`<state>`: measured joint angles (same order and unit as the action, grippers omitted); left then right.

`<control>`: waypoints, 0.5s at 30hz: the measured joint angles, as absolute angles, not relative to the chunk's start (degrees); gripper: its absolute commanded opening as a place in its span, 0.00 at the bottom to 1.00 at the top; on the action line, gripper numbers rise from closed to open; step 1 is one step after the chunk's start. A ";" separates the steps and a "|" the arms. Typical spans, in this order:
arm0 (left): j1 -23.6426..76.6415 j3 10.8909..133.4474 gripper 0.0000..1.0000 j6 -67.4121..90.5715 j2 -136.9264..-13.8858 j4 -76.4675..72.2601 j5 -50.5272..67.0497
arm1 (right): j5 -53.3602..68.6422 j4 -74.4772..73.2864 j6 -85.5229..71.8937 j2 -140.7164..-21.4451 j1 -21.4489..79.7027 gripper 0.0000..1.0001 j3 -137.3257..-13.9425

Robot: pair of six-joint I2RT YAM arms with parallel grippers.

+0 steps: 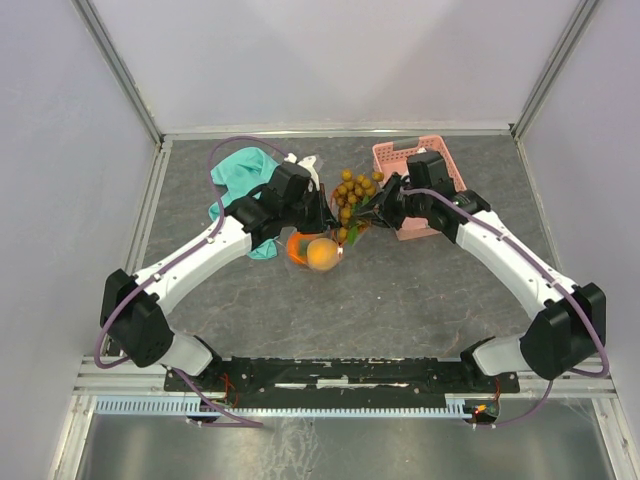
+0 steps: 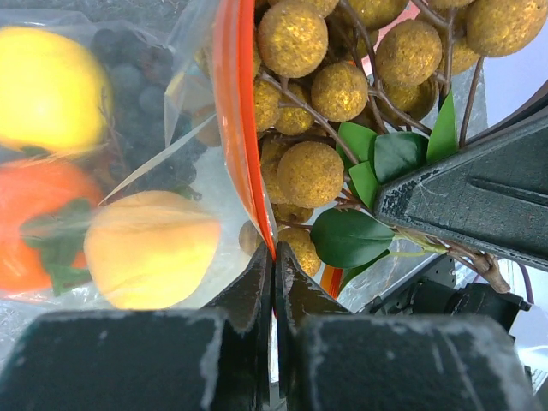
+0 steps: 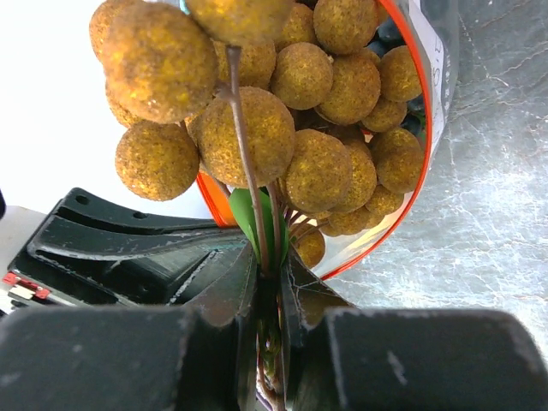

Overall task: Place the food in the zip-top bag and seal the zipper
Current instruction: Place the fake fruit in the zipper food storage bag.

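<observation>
Two robot arms meet at the centre of the overhead view, over a clear bag (image 1: 318, 250) that is partly filled.

My left gripper (image 2: 274, 265) is pinched tight on the red zipper (image 2: 235, 111) at the bottom centre of its wrist view, holding the mouth up. Through the plastic on the left of that view I see a lemon (image 2: 47, 86), dark grapes (image 2: 141, 86) and two orange fruits (image 2: 150, 248), all inside the bag already.

My right gripper (image 3: 270, 270) is clamped on the stem of the berry cluster (image 3: 282, 111). In its wrist view the red rim curves around the lower berries, so the cluster is at the mouth and partly in. The upper berries stand above the rim.

I cannot see a strawberry in any view.

My judgement: most of the food is in. The cluster has to go fully down and be let go, and the zipper, which gapes wide, is not yet sealed.
</observation>
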<state>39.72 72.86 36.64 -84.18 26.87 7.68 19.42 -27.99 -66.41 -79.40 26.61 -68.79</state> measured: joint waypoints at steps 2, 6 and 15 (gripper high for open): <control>39.72 72.79 0.03 36.64 -84.18 26.85 7.68 | 19.38 -27.92 -66.85 -79.99 26.65 0.02 -69.56; 39.75 72.79 0.03 36.64 -84.18 26.85 7.64 | 18.98 -27.88 -68.79 -80.38 26.74 0.03 -69.60; 41.30 72.79 0.03 36.60 -84.44 26.83 6.04 | 16.82 -27.86 -72.03 -80.38 26.89 0.03 -69.60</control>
